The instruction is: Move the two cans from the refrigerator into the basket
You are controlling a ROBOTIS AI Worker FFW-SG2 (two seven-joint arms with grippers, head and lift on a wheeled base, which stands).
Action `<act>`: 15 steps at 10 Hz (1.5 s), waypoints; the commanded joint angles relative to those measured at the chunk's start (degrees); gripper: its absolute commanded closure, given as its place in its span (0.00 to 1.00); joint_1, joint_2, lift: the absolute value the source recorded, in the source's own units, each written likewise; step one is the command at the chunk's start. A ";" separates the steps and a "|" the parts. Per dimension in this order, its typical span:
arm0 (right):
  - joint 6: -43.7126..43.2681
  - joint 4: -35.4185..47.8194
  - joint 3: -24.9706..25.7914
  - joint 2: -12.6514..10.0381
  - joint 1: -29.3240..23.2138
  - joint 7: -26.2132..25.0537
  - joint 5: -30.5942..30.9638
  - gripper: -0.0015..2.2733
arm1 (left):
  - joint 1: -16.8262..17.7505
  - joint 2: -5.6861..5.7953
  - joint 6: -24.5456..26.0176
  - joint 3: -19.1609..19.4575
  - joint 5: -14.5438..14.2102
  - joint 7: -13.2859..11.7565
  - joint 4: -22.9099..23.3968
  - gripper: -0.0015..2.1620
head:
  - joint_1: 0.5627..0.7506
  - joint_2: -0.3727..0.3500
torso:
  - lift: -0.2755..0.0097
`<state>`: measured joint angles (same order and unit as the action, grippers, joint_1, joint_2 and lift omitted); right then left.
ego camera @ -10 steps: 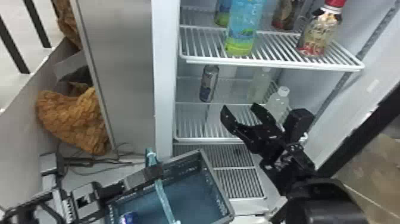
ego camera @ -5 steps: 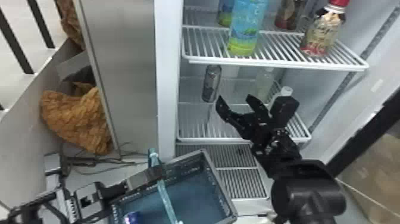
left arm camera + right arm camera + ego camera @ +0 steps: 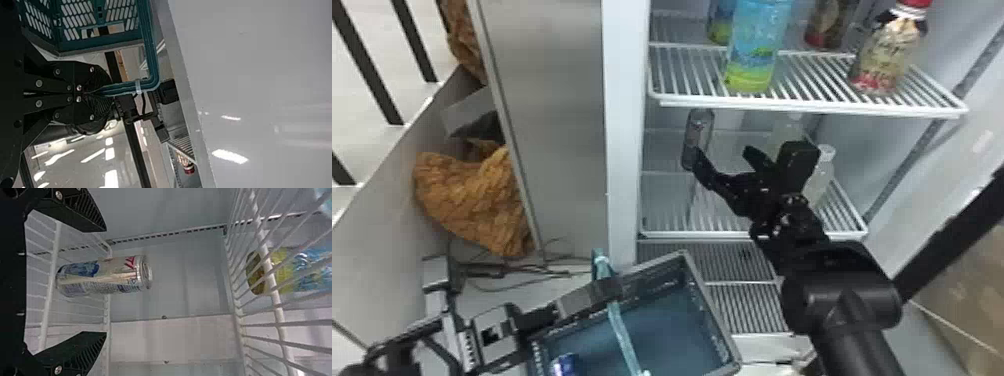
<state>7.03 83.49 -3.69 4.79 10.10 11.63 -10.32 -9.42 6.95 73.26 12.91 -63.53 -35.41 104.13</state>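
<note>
Moved since the earlier frame: R gripper (image 3: 724,156), now closer to the fridge can (image 3: 699,127). Nearest, L gripper (image 3: 604,291) was clamped on the handle (image 3: 623,330) of the basket (image 3: 712,307), w/ a blue can (image 3: 563,366) inside. Farther in, R gripper's fingers were spread, gripping nothing; R wrist view had the fridge can lined up btwn them, upright on the wire shelf (image 3: 702,234). Couldn't tell if a finger touched it. A white-capped btl (image 3: 824,172) stood near R gripper. On the upper shelf (image 3: 812,106) stood a blue-green btl (image 3: 757,47) & a red-capped btl (image 3: 887,55).
</note>
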 commanded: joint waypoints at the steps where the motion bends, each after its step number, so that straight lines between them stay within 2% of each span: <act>1: 0.00 -2.28 -0.88 -0.04 1.86 -0.21 0.38 0.04 | 0.00 0.09 0.00 0.00 0.00 -0.01 0.00 0.56 | 0.70 0.35 | 0.20; 15: -2.39 -22.25 -7.28 -0.66 15.92 -5.65 0.38 0.05 | 0.84 0.26 -0.14 -0.34 -0.46 0.26 -0.70 0.56 | 0.70 0.40 | 0.20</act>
<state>4.64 61.92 -10.93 4.14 25.56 6.02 -9.94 -8.69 7.21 73.13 12.59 -63.93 -35.15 103.42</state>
